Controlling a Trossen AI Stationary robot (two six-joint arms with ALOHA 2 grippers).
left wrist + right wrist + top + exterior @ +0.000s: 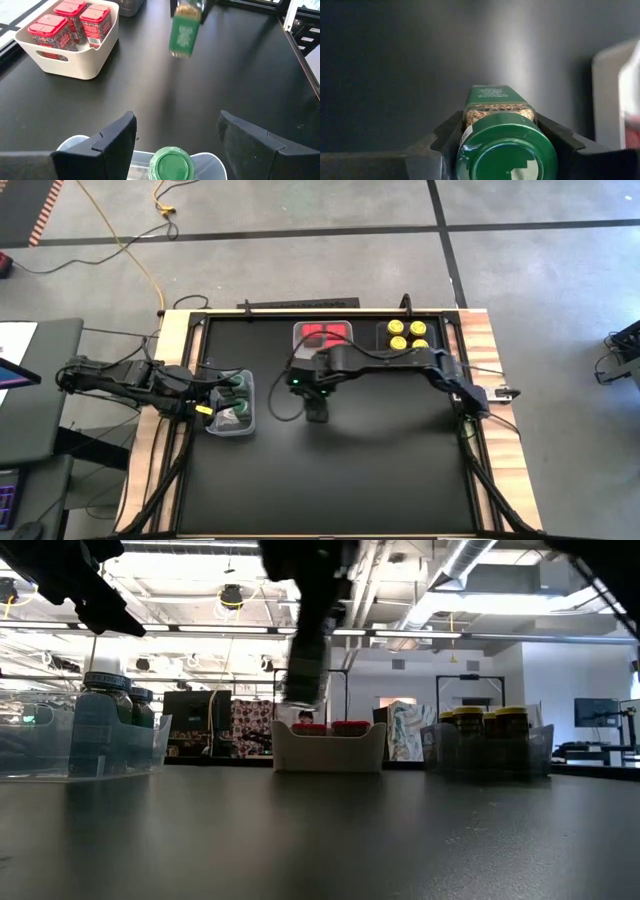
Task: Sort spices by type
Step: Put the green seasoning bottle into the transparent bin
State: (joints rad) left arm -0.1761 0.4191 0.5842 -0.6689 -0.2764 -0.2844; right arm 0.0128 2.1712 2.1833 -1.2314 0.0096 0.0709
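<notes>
Green-lidded jar (506, 145) sits clamped between the right claw (506, 137) fingers, carried in the air above the counter (340, 470) middle, just in front of the white bin (80, 62) of red square-topped boxes (75, 20) at the far edge. Left claw (175, 142) hangs spread wide and empty over the clear tray (230, 405) at the counter's left edge, where more green-lidded jars (105, 720) stand, one green lid (171, 164) right below its fingers. Yellow-lidded jars (407, 335) stand grouped in another clear tray (485, 750) at the far right corner, well apart from the claws.
</notes>
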